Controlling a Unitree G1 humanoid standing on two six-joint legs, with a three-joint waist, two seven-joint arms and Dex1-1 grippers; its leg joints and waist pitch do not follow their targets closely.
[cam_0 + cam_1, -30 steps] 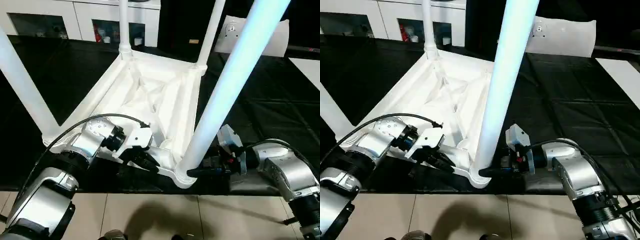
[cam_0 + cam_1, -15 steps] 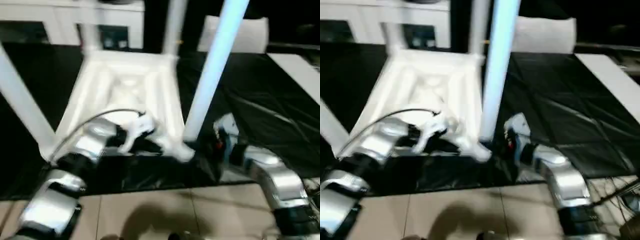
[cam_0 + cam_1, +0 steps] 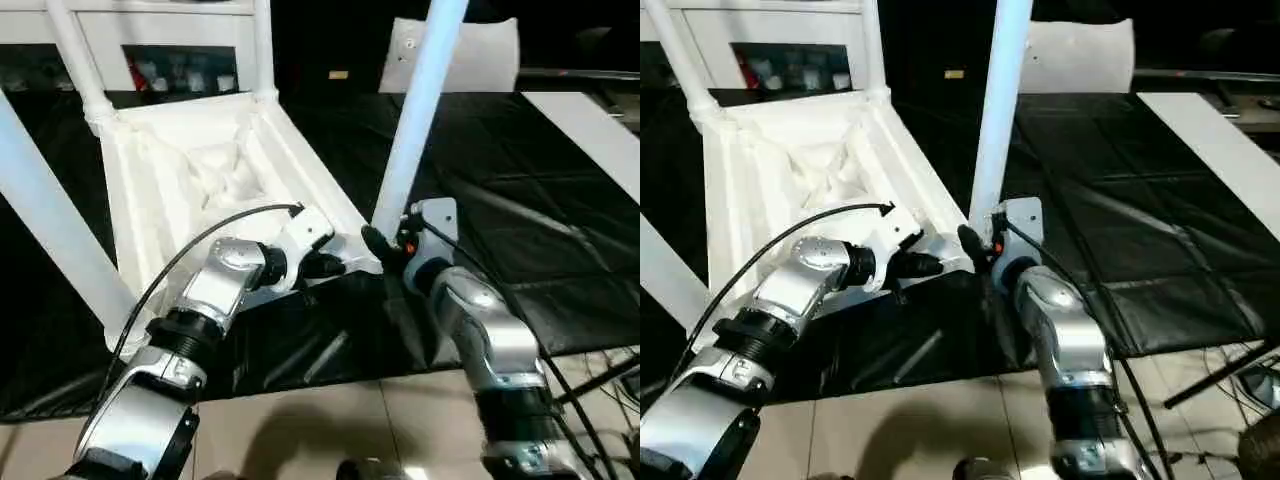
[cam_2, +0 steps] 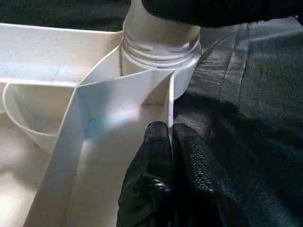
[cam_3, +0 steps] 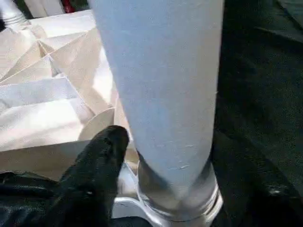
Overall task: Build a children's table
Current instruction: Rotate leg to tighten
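The children's table [image 3: 180, 170] lies upside down on a black sheet [image 3: 520, 200], legs up. The left pincer [image 4: 169, 142], forearm stretched forward, is clamped on the table's rim wall beside the near corner socket. The right pincer [image 3: 385, 248], elbow bent inward, presses against the near leg [image 3: 410, 120]; its finger spacing cannot be told.

No readable text, labels, brands or numbers anywhere in these views. The white table top [image 3: 190, 170], its legs [image 3: 415, 110] and the black cloth [image 3: 520, 200] are all plain. Small items in the cabinet [image 3: 170, 70] at the back might carry print, but they're too small to tell.
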